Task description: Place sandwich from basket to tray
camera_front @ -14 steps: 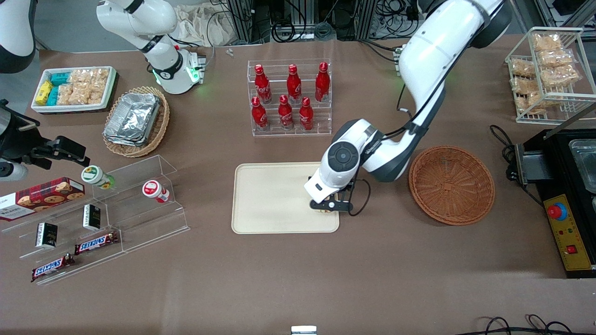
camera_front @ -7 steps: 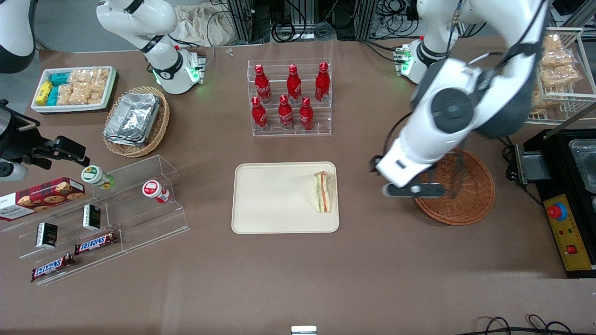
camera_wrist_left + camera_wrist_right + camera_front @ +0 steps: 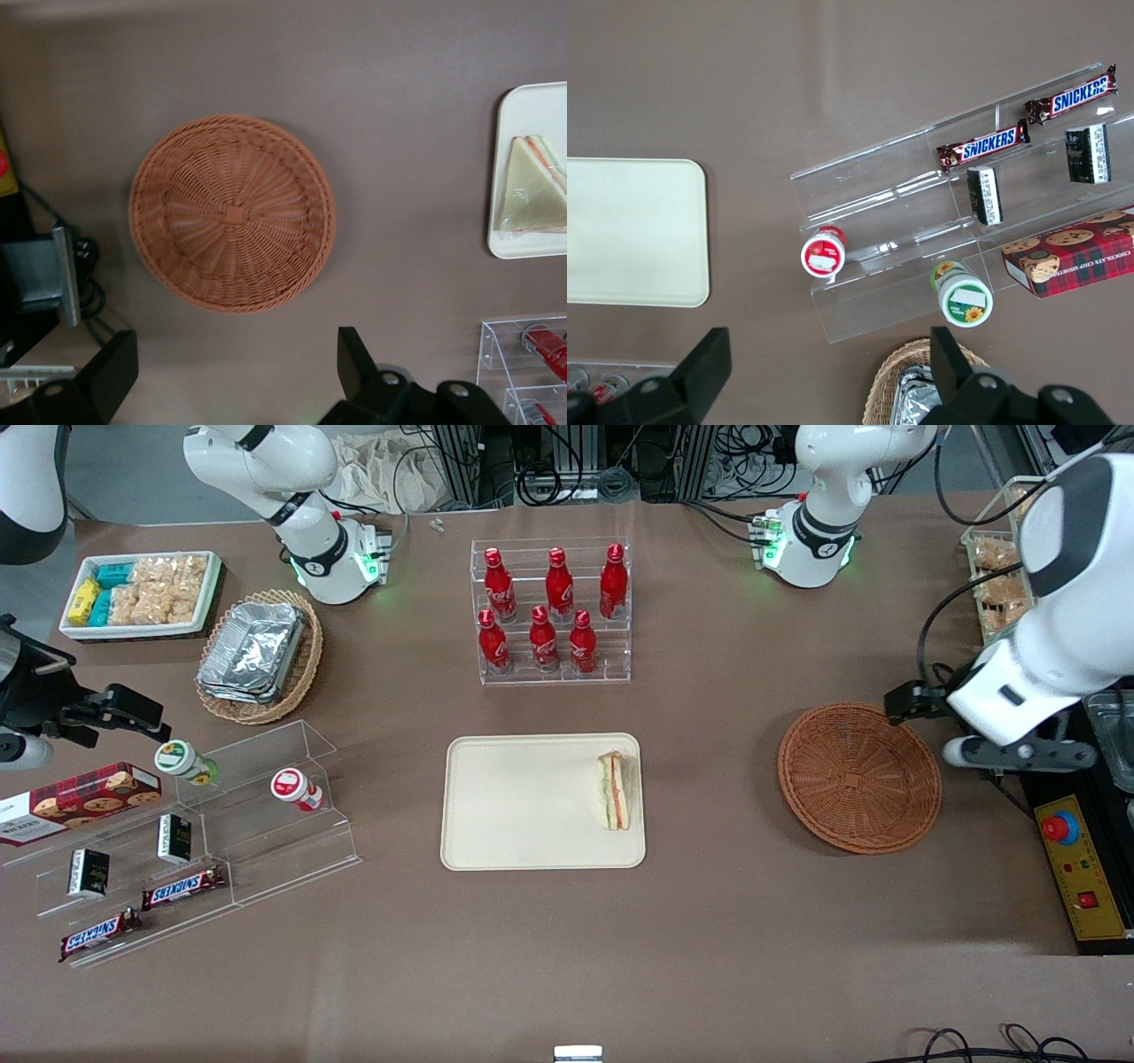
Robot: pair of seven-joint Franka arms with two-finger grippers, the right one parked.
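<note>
The sandwich (image 3: 616,790) lies on the cream tray (image 3: 523,806), near the tray's edge that faces the basket; it also shows in the left wrist view (image 3: 536,190), lying on the tray (image 3: 532,106). The reddish-brown wicker basket (image 3: 859,778) stands empty beside the tray, and is seen from above in the left wrist view (image 3: 232,212). My left gripper (image 3: 1017,755) is open and empty. It hangs high above the table's edge at the working arm's end, just past the basket rim. Its fingers (image 3: 354,365) stand wide apart with bare table between them.
A clear rack of red bottles (image 3: 551,615) stands farther from the camera than the tray. A black box with a red button (image 3: 1063,828) and a wire rack of snacks (image 3: 1045,558) are at the working arm's end. Acrylic shelves (image 3: 204,833), foil trays (image 3: 257,655) and a white bin (image 3: 142,593) are toward the parked arm's end.
The gripper was down on the tray at the sandwich. It let go, rose, and swung across the basket to the working arm's end. The sandwich stays on the tray.
</note>
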